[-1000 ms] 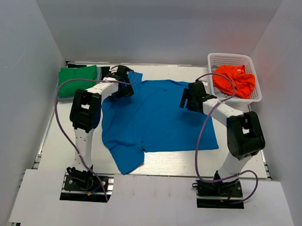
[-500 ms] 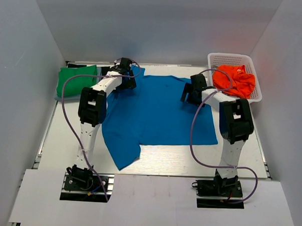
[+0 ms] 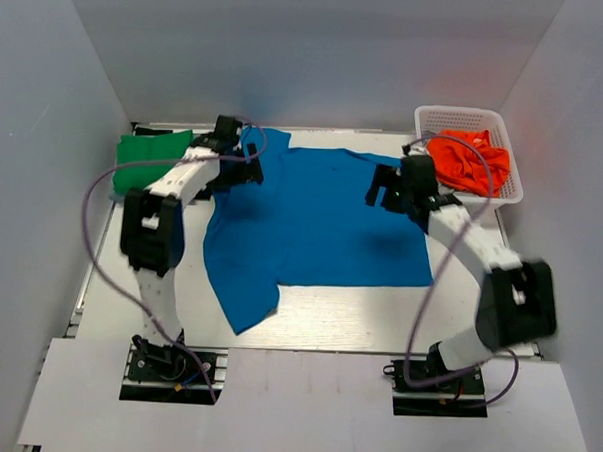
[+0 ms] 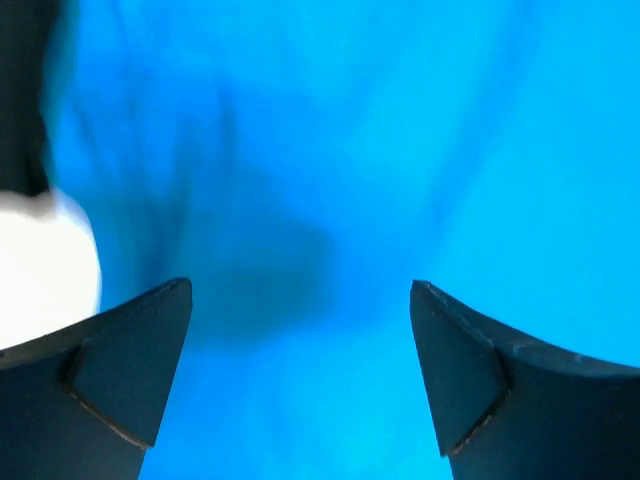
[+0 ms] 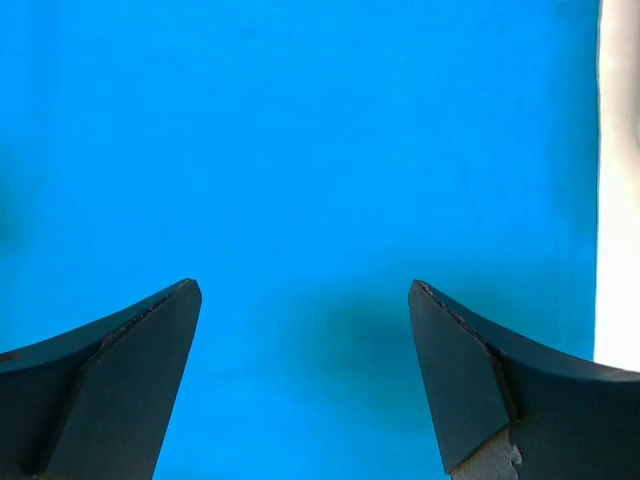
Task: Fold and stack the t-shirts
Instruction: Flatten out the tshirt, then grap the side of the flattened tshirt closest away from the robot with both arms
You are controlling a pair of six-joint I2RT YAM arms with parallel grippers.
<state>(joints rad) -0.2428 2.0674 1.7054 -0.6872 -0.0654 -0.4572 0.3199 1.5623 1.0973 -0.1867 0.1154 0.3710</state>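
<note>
Shirts I count: at least five, one blue t-shirt (image 3: 322, 217), one green t-shirt (image 3: 149, 159), one orange t-shirt (image 3: 469, 161), and a grey-blue and a black one folded under the green.
Baskets: one white basket (image 3: 461, 115), at the far right corner, with the orange t-shirt crumpled inside.
Blue t-shirt, place: mid-table (image 3: 357, 329), between my two arms.
Blue t-shirt, look: spread out flat and mostly smooth, with one sleeve trailing toward the near left and the right edge straight.
Green t-shirt: a folded block at the far left.
Left jaws: released, spread wide just above the blue cloth near its far left corner.
Right jaws: released, empty, over the blue cloth near its right edge.
</note>
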